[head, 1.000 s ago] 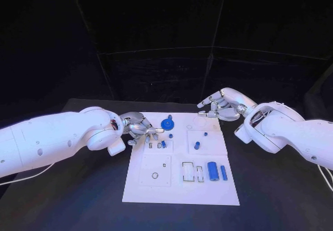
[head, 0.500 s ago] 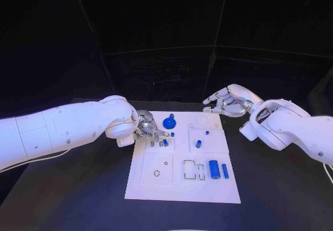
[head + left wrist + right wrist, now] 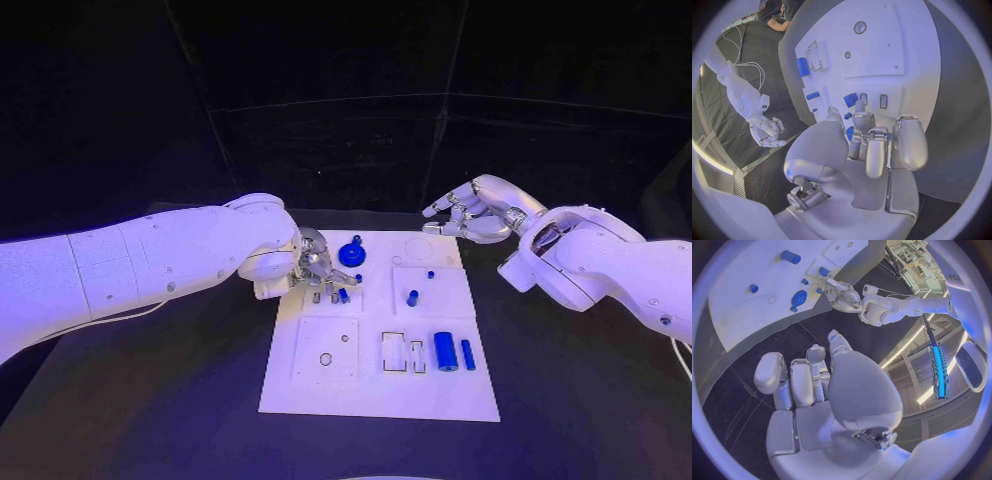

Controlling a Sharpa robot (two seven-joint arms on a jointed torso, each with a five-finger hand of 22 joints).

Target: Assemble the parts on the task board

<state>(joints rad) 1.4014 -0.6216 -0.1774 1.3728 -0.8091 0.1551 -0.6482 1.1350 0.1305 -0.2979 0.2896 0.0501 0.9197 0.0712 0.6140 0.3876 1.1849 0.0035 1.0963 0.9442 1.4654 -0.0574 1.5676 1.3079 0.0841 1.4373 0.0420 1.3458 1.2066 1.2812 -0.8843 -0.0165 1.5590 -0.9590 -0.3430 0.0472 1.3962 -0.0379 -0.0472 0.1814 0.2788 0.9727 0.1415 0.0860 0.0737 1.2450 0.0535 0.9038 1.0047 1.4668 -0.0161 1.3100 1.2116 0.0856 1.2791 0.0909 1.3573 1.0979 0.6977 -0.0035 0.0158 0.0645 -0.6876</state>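
Note:
The white task board (image 3: 378,385) lies in the middle of the table. My left hand (image 3: 317,268) hangs over its far left part, fingers pointing down at small blue pegs (image 3: 342,295) and close beside a round blue part (image 3: 351,257). In the left wrist view the left hand (image 3: 870,145) reaches toward a blue peg (image 3: 851,99), and a bit of blue shows between thumb and fingers. My right hand (image 3: 469,215) hovers off the board's far right corner, fingers loosely apart and holding nothing. The right wrist view shows the right hand (image 3: 811,375) just off the board's edge.
Two blue cylinders (image 3: 444,351) lie side by side on the board's near right, next to rectangular slots (image 3: 392,352). A blue peg (image 3: 413,298) and a smaller one (image 3: 430,272) stand in the right middle. A small ring (image 3: 326,358) marks the left plate.
My left hand has turned but stayed over the small blue pegs. The right hand has stayed about where it was.

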